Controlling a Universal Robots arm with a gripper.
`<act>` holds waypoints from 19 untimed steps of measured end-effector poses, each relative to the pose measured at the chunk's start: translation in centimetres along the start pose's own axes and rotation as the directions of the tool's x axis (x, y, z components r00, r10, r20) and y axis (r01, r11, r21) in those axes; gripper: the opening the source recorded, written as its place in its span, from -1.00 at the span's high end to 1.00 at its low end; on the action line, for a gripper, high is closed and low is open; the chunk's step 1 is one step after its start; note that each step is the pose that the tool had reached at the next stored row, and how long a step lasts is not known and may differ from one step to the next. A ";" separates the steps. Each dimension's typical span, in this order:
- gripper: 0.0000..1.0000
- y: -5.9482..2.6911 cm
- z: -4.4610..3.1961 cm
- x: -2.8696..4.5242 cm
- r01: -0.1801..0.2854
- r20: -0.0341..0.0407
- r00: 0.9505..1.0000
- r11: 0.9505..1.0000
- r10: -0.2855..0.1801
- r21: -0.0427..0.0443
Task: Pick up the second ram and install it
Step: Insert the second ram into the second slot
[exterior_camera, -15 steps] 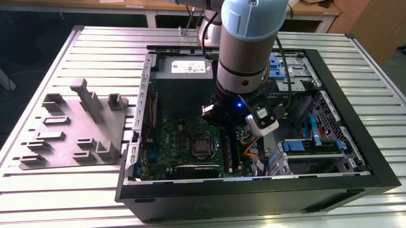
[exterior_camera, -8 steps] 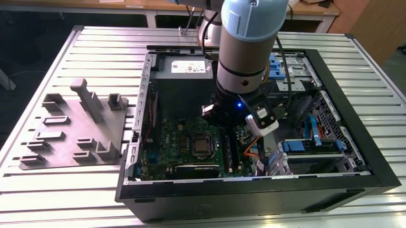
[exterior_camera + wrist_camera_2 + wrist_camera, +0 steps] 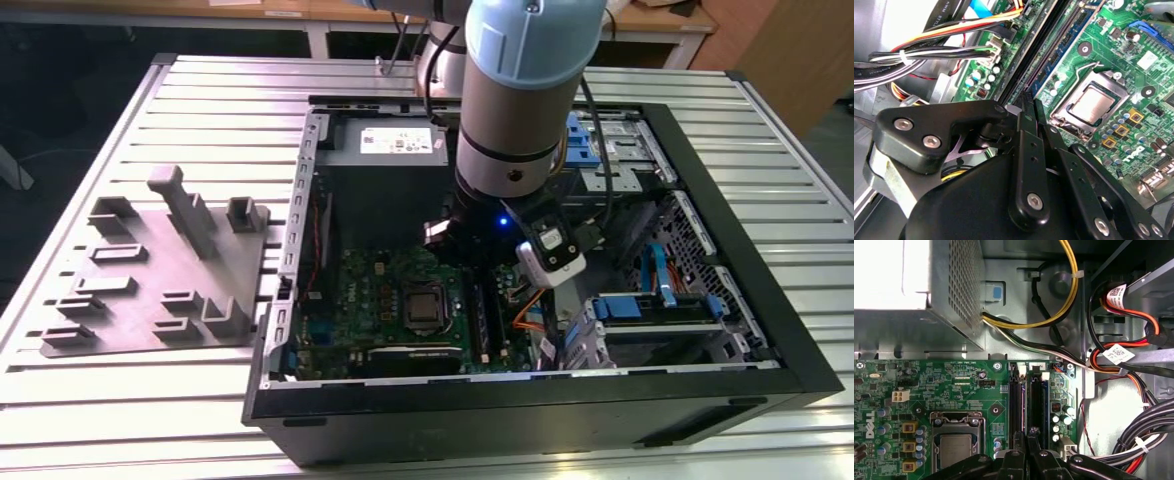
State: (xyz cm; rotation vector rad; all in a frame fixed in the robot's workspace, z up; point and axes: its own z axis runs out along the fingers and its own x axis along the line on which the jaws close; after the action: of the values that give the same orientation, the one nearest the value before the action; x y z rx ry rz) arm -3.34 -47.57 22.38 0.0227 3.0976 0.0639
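- gripper fingers pinched nearly together, clamping the second ram edge-on over motherboard slots, near the case's drive-bay side
- labels unreadable

White cable tag — print too small to read.
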 end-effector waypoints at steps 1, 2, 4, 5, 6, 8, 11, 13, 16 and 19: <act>0.73 0.00 0.00 0.00 0.000 0.000 1.000 1.000 0.000 0.000; 0.73 0.00 0.00 0.00 0.000 0.000 1.000 1.000 0.000 0.000; 0.73 0.00 0.07 0.00 0.000 0.000 1.000 1.000 0.000 0.000; 0.73 0.00 0.10 0.00 0.000 0.000 1.000 1.000 0.000 0.000; 0.73 -0.01 0.11 0.00 0.000 0.000 1.000 1.000 0.000 0.000; 0.73 -0.01 0.15 0.01 0.000 0.000 1.000 1.000 0.000 -0.002; 0.73 -0.01 0.17 0.01 0.000 0.000 1.000 1.000 0.000 -0.007; 0.73 -0.01 0.17 0.01 -0.001 0.000 1.000 1.000 0.001 -0.012; 0.73 0.00 0.17 0.01 -0.001 0.000 1.000 1.000 0.001 -0.014; 0.73 -0.01 0.17 0.01 -0.001 0.000 1.000 1.000 0.001 -0.016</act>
State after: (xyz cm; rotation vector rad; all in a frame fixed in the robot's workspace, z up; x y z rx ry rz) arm -3.34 -47.57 22.20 0.0233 3.0971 0.0882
